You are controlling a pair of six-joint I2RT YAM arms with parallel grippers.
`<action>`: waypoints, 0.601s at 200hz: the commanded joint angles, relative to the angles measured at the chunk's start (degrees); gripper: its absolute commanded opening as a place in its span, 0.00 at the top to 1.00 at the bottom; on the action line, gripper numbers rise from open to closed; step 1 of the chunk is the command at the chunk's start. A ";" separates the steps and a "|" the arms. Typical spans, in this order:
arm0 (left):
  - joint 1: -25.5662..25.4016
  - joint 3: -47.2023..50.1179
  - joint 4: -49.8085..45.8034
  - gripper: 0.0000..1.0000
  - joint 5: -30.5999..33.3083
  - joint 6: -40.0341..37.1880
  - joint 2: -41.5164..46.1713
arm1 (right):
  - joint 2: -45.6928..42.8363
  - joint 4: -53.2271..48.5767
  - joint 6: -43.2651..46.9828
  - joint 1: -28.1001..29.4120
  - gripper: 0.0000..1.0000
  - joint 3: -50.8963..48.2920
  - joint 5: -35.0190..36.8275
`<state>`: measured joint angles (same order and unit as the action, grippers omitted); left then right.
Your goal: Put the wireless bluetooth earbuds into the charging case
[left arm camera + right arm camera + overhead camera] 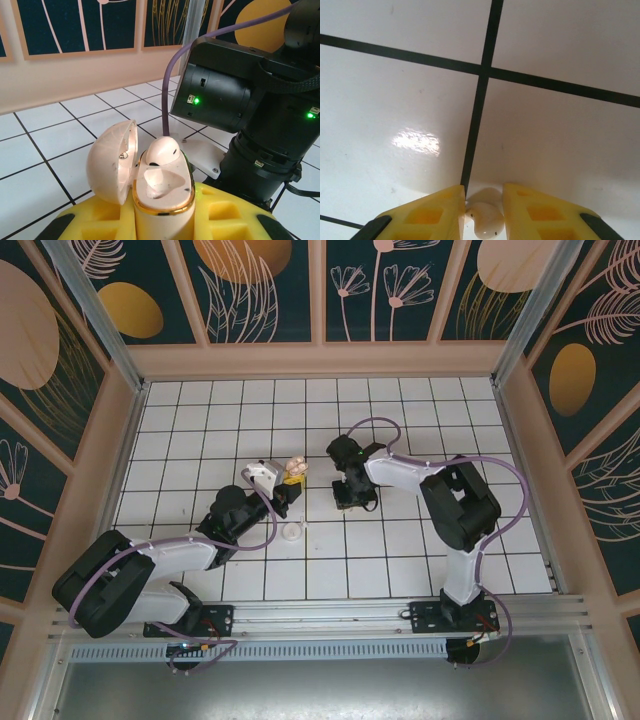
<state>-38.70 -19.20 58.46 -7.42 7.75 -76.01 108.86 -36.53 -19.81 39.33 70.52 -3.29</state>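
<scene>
My left gripper (285, 478) (164, 216) is shut on the pale pink charging case (293, 468) (162, 202), held upright between its yellow fingers. The case's lid (112, 160) hangs open to the left. One earbud (162, 150) sits in the far socket, and the near socket (159, 179) holds nothing. My right gripper (352, 502) (484, 194) points straight down at the table just right of the case. Its yellow fingers (437, 212) close on a second whitish earbud (485, 220) that lies on the tile beside a black grid line.
A small white ring (292, 531) lies on the tiles in front of the case. The right arm's black wrist (250, 100) stands close to the right of the case. Walls (320, 360) enclose the white grid table (420, 430) on three sides.
</scene>
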 commanded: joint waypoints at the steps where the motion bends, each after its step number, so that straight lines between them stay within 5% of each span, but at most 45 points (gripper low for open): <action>1: -0.24 -1.28 0.37 0.89 -0.16 -1.02 0.71 | -1.62 -4.23 1.67 -0.07 0.74 -1.47 2.00; 71: -0.23 -1.70 0.34 0.89 -0.20 -1.24 0.39 | -5.80 -7.84 3.61 -2.32 0.67 -2.15 5.08; 120: -0.20 -1.90 0.44 0.89 -0.30 -0.98 0.43 | -11.13 -8.87 -5.69 -2.63 0.59 -3.40 0.83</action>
<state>-38.70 -19.44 58.30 -7.42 7.57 -76.01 101.08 -42.59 -19.00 37.06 68.64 -0.58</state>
